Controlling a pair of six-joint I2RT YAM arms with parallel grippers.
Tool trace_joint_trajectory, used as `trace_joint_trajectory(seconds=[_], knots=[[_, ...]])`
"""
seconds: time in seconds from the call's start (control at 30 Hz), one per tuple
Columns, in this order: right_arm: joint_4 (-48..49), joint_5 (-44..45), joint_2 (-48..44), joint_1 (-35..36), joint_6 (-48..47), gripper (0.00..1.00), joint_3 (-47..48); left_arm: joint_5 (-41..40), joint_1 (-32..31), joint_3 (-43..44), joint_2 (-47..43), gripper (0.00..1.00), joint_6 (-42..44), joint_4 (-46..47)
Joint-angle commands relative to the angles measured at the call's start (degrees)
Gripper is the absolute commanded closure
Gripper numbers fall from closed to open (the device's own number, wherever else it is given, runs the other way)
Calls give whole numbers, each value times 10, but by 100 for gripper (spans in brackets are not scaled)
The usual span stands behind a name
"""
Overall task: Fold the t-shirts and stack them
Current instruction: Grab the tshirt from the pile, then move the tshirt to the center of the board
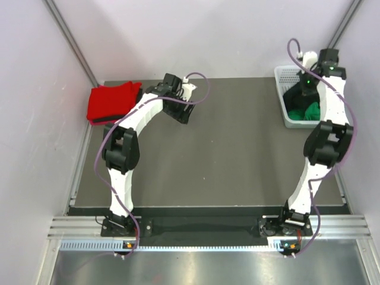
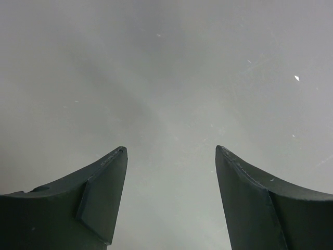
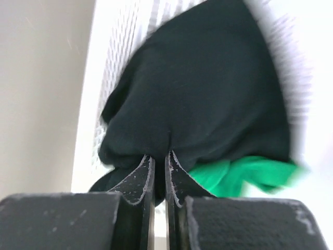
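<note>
Black t-shirt (image 3: 208, 94) pinched by right gripper (image 3: 158, 161), far-right basket (image 1: 284, 74) | left gripper (image 2: 171, 151) wide, empty | risk: green t-shirt (image 3: 244, 174) snags, lifts too

A dark grey surface (image 1: 225, 154) is seen enclosed on three sides by plain pale walls (image 1: 35, 119), with slanted metal posts (image 1: 71, 41) set at the back corners. A ribbed aluminium rail (image 1: 208, 228) is fixed along the near edge, fronted by a brushed metal sheet (image 1: 202, 267).
</note>
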Motion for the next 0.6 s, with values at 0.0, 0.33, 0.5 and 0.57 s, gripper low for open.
trace_joint_trajectory(seconds=[0.0,0.33,0.5,0.57], knots=[[39,-38,-163,18,-9,100,67,-25,-2,37,-8,27,9,12],[128,-41,-316,163,-94,100,47,-186,40,52,-58,18,-56,64],[148,-48,-346,259,-77,100,32,-225,85,32,-92,18,-71,81],[172,-50,-352,264,-39,92,-28,-229,109,28,-98,18,-75,82]])
